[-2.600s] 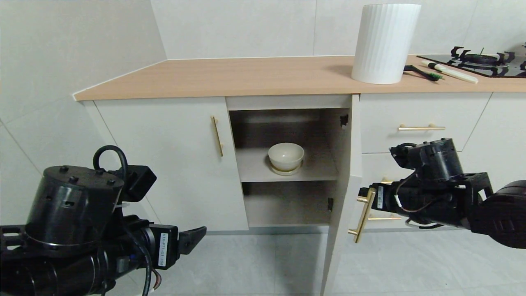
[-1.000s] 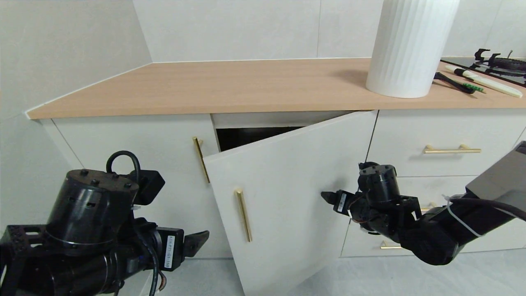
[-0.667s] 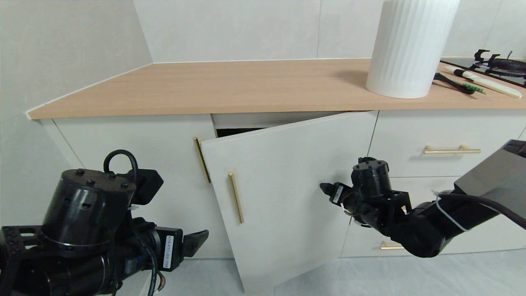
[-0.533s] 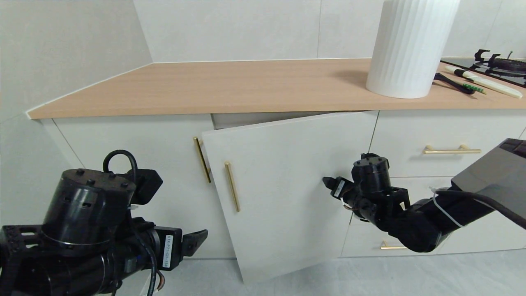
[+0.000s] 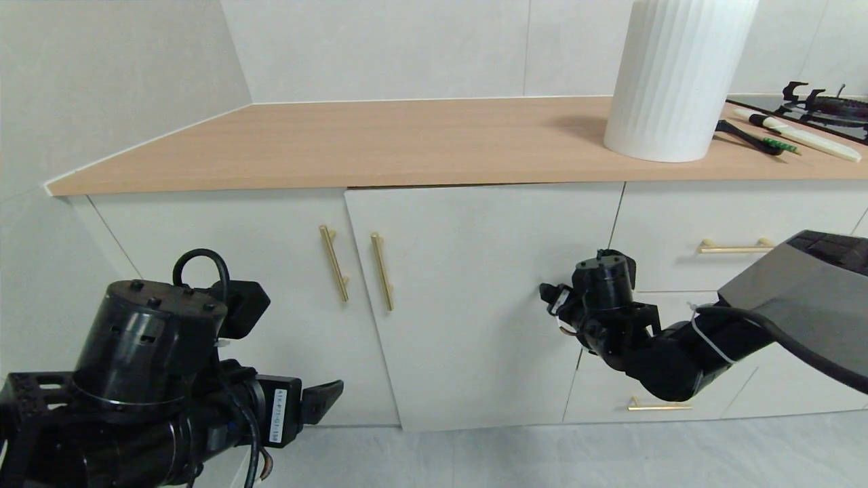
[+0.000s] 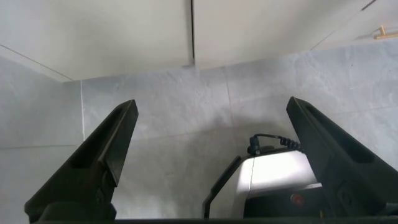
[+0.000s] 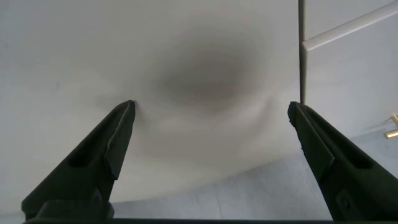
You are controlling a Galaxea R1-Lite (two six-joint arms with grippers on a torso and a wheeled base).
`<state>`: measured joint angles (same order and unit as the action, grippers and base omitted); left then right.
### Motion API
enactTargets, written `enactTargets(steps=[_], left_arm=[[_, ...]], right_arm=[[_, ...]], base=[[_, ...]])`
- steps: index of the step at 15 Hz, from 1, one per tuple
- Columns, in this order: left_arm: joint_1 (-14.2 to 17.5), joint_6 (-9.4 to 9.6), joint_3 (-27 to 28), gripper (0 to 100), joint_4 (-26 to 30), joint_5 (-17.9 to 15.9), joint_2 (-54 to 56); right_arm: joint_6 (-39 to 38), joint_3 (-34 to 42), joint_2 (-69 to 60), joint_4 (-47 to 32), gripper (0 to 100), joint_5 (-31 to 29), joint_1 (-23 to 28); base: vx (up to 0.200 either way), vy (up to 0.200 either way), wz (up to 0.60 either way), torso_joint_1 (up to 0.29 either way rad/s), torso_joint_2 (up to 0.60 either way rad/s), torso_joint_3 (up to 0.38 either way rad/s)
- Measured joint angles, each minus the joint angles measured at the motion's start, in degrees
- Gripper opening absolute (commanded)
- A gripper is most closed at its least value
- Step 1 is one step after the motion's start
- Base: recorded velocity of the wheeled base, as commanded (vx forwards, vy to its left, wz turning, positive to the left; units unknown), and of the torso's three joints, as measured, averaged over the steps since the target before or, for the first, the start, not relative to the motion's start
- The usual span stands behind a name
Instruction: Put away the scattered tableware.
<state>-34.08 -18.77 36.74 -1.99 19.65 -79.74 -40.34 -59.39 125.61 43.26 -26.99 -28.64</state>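
Observation:
The white cabinet door [image 5: 475, 298] with its brass handle [image 5: 382, 271] lies almost flush with the cabinet front under the wooden countertop [image 5: 380, 142]. My right gripper [image 5: 548, 295] stands open with its fingertips against the hinge side of that door; in the right wrist view the right gripper [image 7: 210, 109] spans bare door panel [image 7: 205, 50] with nothing between the fingers. My left gripper [image 5: 325, 396] hangs low in front of the left cabinet, open and empty. In the left wrist view the left gripper [image 6: 211, 106] points down at the grey floor tiles [image 6: 186, 143].
A tall white ribbed vase [image 5: 678, 74] stands on the countertop at the right, with a black brush [image 5: 749, 135], a white knife [image 5: 800, 135] and a gas hob [image 5: 824, 105] beyond it. Drawers with brass handles [image 5: 736, 245] sit right of the door. The neighbouring door's handle [image 5: 332, 263] is close by.
The cabinet door swung from wide open to almost shut, hiding the bowl on the shelf. My right gripper followed the door inward. The left arm moved a short way.

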Motion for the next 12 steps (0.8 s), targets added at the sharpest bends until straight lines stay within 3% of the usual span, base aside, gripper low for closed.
enactTargets(steps=[12], left_arm=[[-0.04, 0.00, -0.01, 100, -0.01, 0.00, -0.11]], right_arm=[[0.22, -0.09, 0.60, -0.11, 100, -0.51, 1.33]], base=[[0.000, 0.000, 0.00, 0.000, 0.00, 0.000]])
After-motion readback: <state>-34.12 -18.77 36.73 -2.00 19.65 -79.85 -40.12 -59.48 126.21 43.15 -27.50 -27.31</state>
